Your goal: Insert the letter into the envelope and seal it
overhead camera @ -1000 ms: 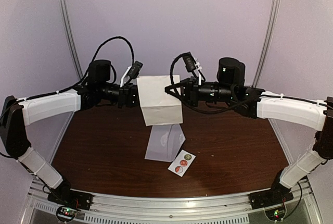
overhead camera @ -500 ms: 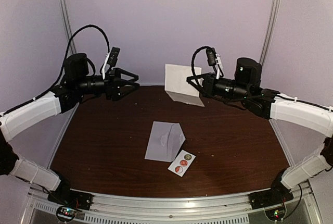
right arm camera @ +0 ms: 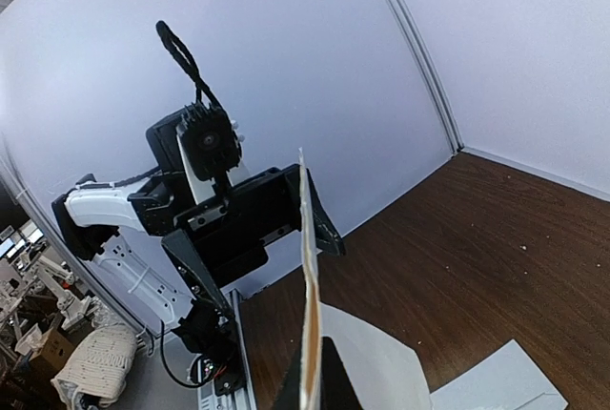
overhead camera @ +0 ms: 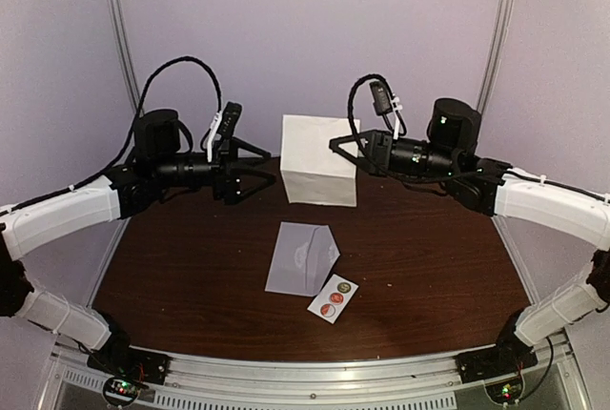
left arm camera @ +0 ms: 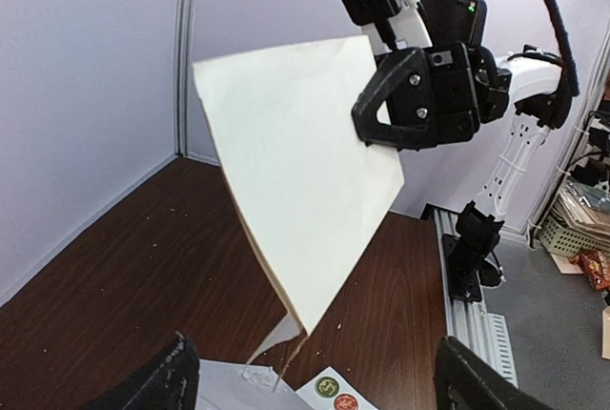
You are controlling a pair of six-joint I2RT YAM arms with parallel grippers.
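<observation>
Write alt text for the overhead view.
The right arm's fingers pinch a folded white letter, holding it upright above the table. The left arm's fingers stand open left of it, not touching. Nearer the camera, a grey envelope lies flat beside a sticker strip.

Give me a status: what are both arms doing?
Left gripper open, clear of letter. Right gripper shut on letter, held aloft. Envelope flat on table, stickers beside it.

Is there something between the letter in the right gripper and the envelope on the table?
Nothing visible does. The right gripper holds the letter in the air, the envelope lies flat nearer the camera, and only bare table shows between them.
</observation>
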